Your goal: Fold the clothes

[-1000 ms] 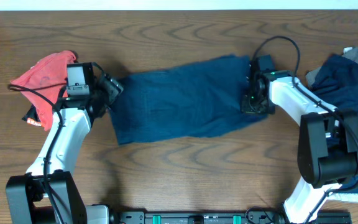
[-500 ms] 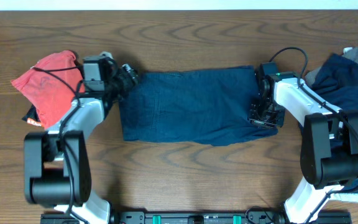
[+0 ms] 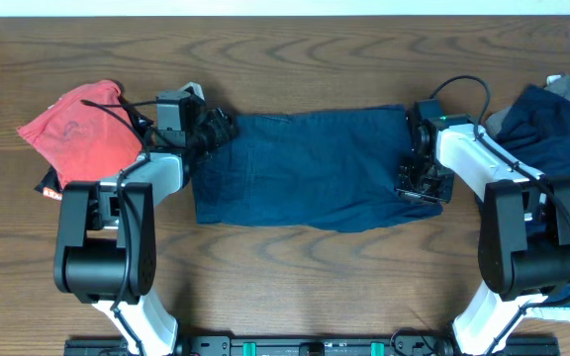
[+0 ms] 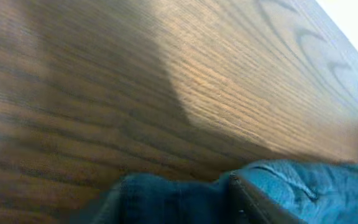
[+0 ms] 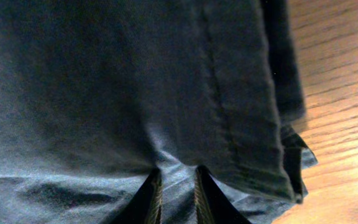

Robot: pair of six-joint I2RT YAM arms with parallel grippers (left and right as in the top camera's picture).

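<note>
Your navy shorts (image 3: pixel 305 168) are lying flat on the table (image 3: pixel 295 59), their long axis running left to right; which end is the waistband is not showing. Your right gripper (image 5: pixel 176 172) is slightly open at the shorts' right end. Your left gripper (image 3: pixel 214 129) is sitting at the shorts' far-left corner, grip impossible to tell. A red garment (image 3: pixel 75 133) is lying left of the shorts and a blue-grey pile (image 3: pixel 552 124) right, both apart.
</note>
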